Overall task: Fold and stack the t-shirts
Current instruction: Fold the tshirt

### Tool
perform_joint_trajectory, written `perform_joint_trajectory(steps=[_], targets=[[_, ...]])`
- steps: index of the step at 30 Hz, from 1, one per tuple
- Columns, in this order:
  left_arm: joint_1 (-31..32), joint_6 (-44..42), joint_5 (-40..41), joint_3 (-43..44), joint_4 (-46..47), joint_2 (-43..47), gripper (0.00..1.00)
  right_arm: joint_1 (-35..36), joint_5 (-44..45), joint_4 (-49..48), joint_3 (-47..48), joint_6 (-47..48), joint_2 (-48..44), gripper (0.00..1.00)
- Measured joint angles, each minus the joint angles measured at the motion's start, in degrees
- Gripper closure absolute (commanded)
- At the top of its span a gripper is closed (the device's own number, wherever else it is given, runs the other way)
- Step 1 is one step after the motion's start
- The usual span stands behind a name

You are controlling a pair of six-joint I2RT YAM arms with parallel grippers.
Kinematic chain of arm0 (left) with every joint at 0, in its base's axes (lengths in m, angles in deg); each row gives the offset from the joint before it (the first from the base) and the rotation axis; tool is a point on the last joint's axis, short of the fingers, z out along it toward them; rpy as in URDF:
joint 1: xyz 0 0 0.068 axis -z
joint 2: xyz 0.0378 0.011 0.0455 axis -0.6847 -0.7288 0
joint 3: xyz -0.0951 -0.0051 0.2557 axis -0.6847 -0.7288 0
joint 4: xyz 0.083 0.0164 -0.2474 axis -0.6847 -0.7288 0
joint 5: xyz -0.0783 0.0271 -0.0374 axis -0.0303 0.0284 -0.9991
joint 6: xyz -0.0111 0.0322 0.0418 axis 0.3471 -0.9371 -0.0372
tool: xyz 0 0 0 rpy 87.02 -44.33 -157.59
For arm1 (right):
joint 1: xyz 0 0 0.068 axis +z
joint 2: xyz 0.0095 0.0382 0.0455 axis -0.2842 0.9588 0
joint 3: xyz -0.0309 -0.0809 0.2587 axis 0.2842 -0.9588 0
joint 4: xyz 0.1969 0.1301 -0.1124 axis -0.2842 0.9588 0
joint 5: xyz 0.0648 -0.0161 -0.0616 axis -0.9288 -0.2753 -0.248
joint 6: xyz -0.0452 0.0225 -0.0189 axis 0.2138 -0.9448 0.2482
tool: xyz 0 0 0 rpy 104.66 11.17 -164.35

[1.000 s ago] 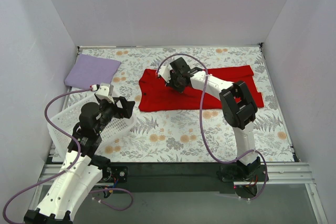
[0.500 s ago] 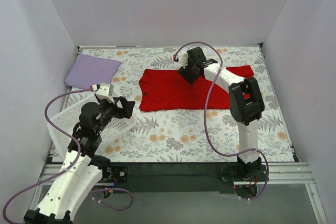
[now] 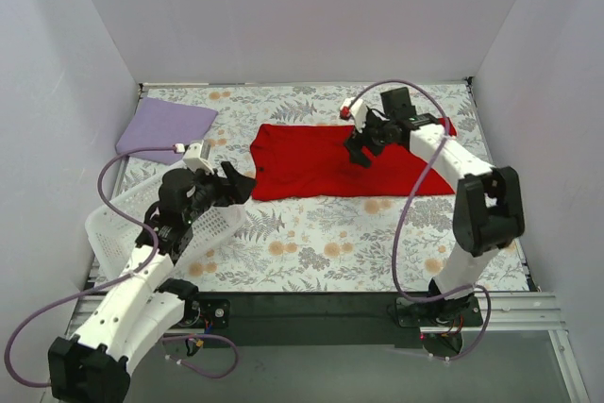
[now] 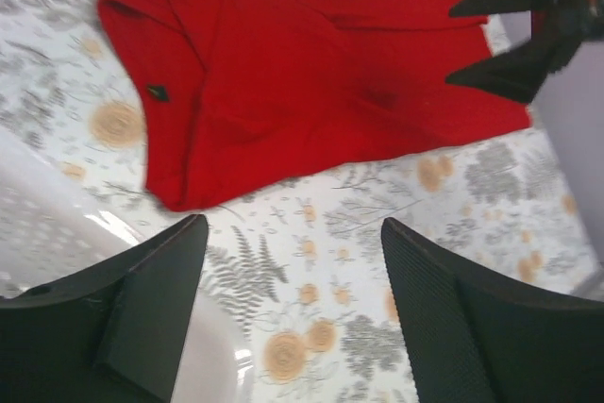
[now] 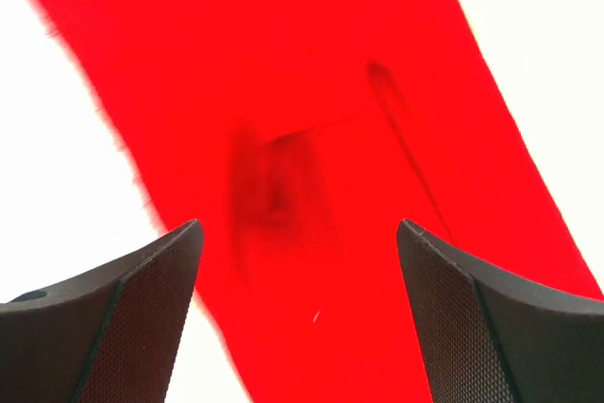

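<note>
Two claws bear on one garment. The nearer is the left claw (image 3: 243, 185), its fingers spread with nothing between them, hanging by the far right corner of the white basket (image 3: 118, 233) at the near left of the worktop (image 3: 311, 243). Just beyond it and to the right lies the red t-shirt (image 3: 311, 162), flat on the worktop, its long axis running left to right in the overhead view. The collar end, marked by a small dark label in the left wrist view, is the end closest to the left claw, and the near left corner of the cloth sits just ahead of its fingertips. Farther out, the right claw (image 3: 360, 150) hovers about over the shirt's middle, also spread and holding nothing; red cloth fills its wrist view, though blurred. The left arm is therefore the nearer one to the collar end, and a lengthwise fold would likely start with it taking that corner. Farthest, in the back left corner, a purple folded t-shirt (image 3: 166, 127) rests well apart from the red one, the probable base of the stack.
</note>
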Motion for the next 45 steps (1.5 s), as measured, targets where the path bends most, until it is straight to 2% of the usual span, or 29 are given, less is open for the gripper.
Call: perform_joint_trajectory(steps=[6, 10, 16, 21, 26, 36, 45], targets=[[1.1, 15.8, -6.2, 0.4, 6.4, -13.5, 0.33, -1.9, -11.7, 3.1, -14.7, 10.9, -15.3, 0.12], [7.0, 22.4, -4.3, 4.4, 4.6, -22.0, 0.33, -3.7, -15.8, 4.9, -22.4, 12.6, -20.6, 0.12], [17.5, 32.8, 6.5, 14.1, -1.7, -34.3, 0.36, -10.7, -18.0, 4.7, -28.4, 12.2, -26.6, 0.12], [20.9, 39.7, 15.9, 17.9, -8.3, -39.8, 0.36, -13.5, -20.3, 4.8, -32.8, 11.7, -28.7, 0.12], [20.9, 41.1, 20.7, 19.7, -11.4, -43.0, 0.36, -15.7, -22.3, 4.7, -33.1, 11.3, -28.7, 0.12], [20.9, 38.9, 23.3, 19.7, -13.3, -43.9, 0.35, -16.6, -24.3, 4.7, -33.1, 11.3, -28.7, 0.13], [20.9, 41.6, 27.5, 19.8, -16.6, -44.7, 0.37, -16.6, -24.5, 4.7, -33.1, 11.3, -28.7, 0.14]])
